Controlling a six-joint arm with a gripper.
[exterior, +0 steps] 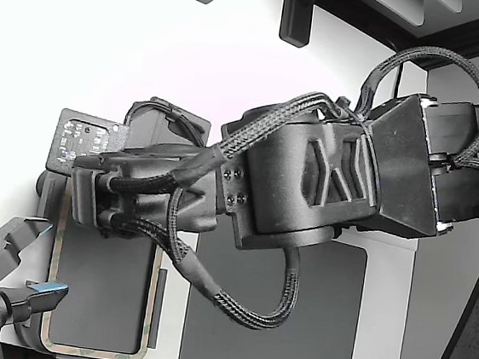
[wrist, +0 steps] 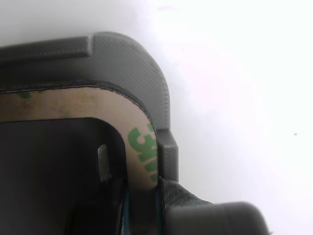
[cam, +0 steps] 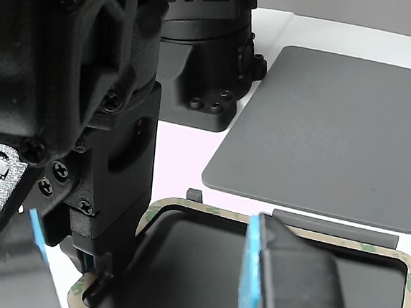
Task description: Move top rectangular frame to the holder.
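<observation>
The arm (exterior: 307,187) is matte black moulded plastic, stamped with a raised angular logo. Braided black cables (exterior: 235,303) loop beneath it. Small black screws (exterior: 235,187) dot its casing.

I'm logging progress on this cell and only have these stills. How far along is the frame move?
The frame still lies in the pick-up tray, its corner tucked within the raised tabs in the wrist view. The gripper is down at the frame's edge; whether it is gripping cannot be told. What looks left is lifting the frame, carrying it to the holder and letting go. The grey mat sits beside the tray.
</observation>
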